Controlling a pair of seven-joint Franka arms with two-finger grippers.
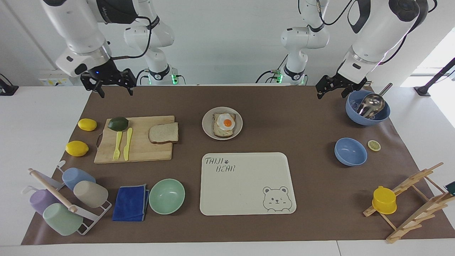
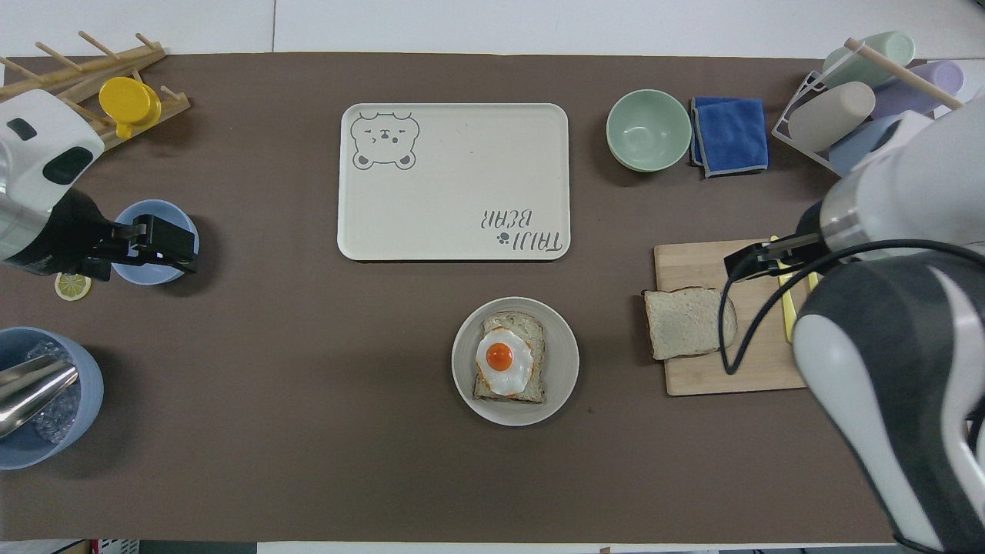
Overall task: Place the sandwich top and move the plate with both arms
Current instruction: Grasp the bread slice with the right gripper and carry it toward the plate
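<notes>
My right claw hangs in the air over the cutting board, empty, its two fingers spread apart. From overhead its tip shows over the cutting board.

The sandwich top lies flat on the cutting board, at the board's edge toward the plate, one side overhanging that edge a little. The plate sits just beside the board, toward the middle of the bench, and carries the egg slice. Nothing touches the bread yet.

Step in hand, as I judge it: bring my right claw down on the sandwich top. To do it well, I think:
- come in over the overhanging side, since a flat slice gives no lip elsewhere;
- keep the fingers wide till they bracket the crust, then close softly, because bread squashes;
- stay clear of the yellow fork and yellow knife and the avocado, all on the same board, well apart from the slice;
- lift straight up before crossing to the plate, so the slice does not drag the board.

My left claw waits in the air near the small empty blue bowl; fingers look spread, nothing held. Its turn should come with the plate, which likely goes to the bear tray.
</notes>
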